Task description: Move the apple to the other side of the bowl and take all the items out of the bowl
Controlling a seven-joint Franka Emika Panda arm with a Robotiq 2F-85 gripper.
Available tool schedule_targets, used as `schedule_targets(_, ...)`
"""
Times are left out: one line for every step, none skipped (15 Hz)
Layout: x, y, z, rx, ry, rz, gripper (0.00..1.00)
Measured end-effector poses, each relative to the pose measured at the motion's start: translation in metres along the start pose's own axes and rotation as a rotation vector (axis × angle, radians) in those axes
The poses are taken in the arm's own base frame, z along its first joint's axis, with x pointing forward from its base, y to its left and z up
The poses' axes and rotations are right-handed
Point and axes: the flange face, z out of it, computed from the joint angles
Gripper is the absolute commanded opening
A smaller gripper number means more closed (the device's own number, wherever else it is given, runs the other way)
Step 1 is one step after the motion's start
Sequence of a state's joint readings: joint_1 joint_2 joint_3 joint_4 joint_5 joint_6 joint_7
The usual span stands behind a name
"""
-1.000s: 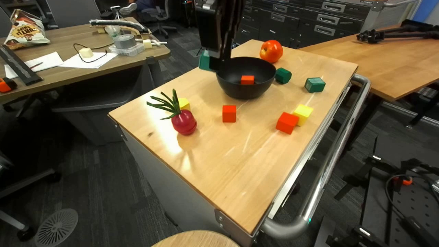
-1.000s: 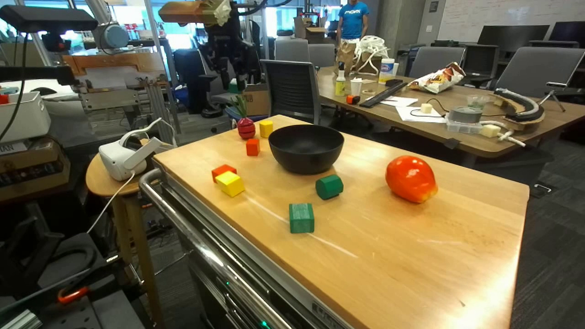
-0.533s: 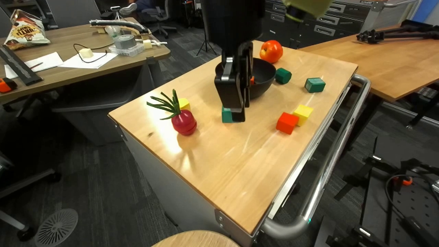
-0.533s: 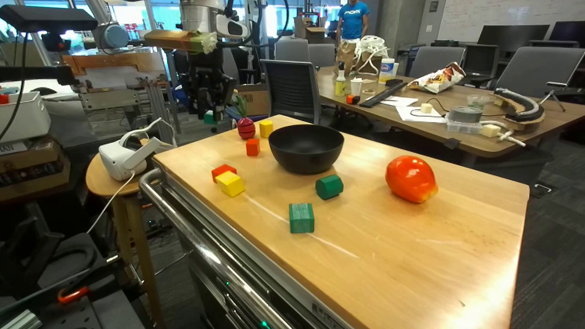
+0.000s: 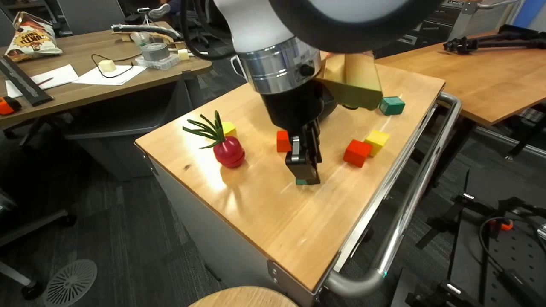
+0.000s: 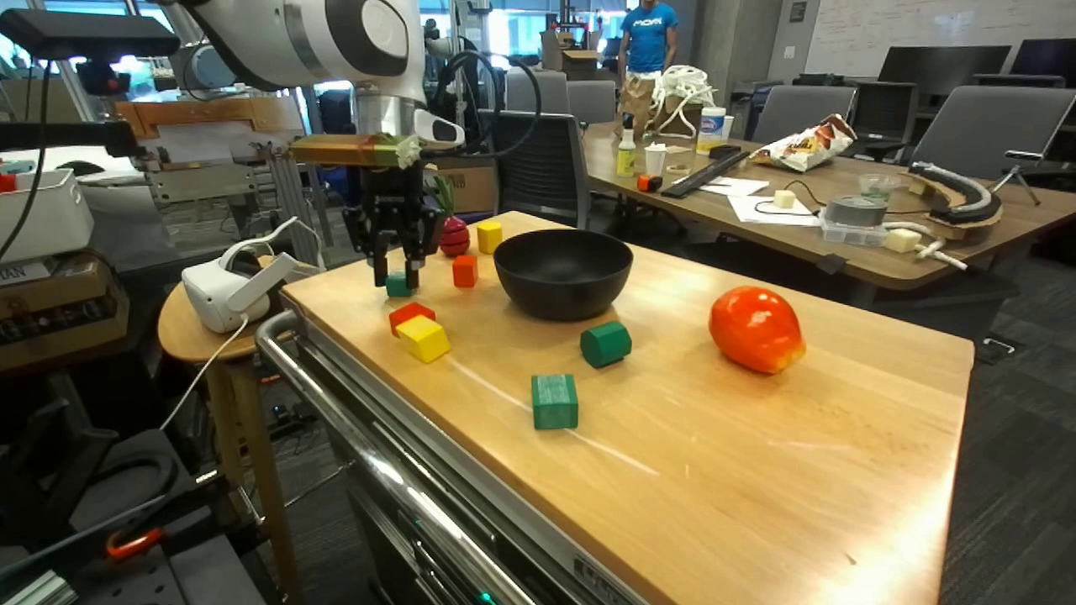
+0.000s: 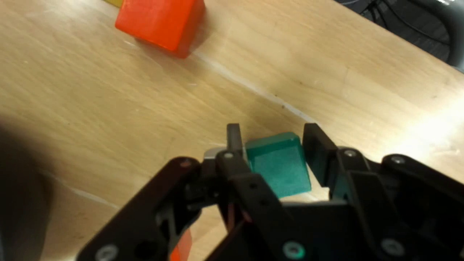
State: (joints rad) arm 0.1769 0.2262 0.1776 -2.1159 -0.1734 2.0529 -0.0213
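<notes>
In the wrist view a green cube (image 7: 281,168) sits between the fingers of my gripper (image 7: 271,131), which is open, with a narrow gap showing beside the cube. The cube appears to rest on the tabletop, near the red and yellow cubes. The black bowl (image 6: 563,277) stands mid-table; its inside is hidden from me. Beyond it, in an exterior view, lies the red-orange apple (image 6: 756,328). Other items lie around the bowl: red cubes (image 5: 357,152), yellow pieces (image 5: 377,143), green blocks (image 6: 555,402) and the dark-red fruit with green leaves (image 5: 229,152).
A red cube (image 5: 283,141) stands close behind the gripper. Along one table side runs a metal rail (image 5: 405,221). A stool with a white headset (image 6: 235,290) is beside the table. A cluttered desk (image 6: 841,202) stands behind.
My gripper has travelled away from the bowl and come down to the tabletop with the green cube. Its fingers have since parted slightly from the cube. The apple and bowl stay put.
</notes>
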Motion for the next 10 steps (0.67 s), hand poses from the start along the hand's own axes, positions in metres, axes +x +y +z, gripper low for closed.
schedule_targets(0.001,0.000,0.003,-0.013,-0.001,-0.009,0.88)
schedule_targets(0.002,0.001,0.002,-0.024,0.011,-0.014,0.94)
schedule_targets(0.002,0.002,-0.003,-0.034,0.031,-0.017,0.99)
schedule_targets(0.002,0.004,-0.014,-0.045,0.068,-0.019,1.00)
schedule_targets(0.000,0.006,-0.030,-0.059,0.113,-0.020,1.00)
schedule_targets(-0.005,0.009,-0.051,-0.073,0.159,-0.018,1.00)
schedule_targets(-0.012,0.012,-0.074,-0.086,0.208,-0.013,1.00)
schedule_targets(-0.021,0.016,-0.098,-0.101,0.258,-0.003,1.00)
schedule_targets(-0.032,0.022,-0.122,-0.115,0.307,0.007,1.00)
schedule_targets(-0.044,0.029,-0.144,-0.132,0.357,0.020,1.00)
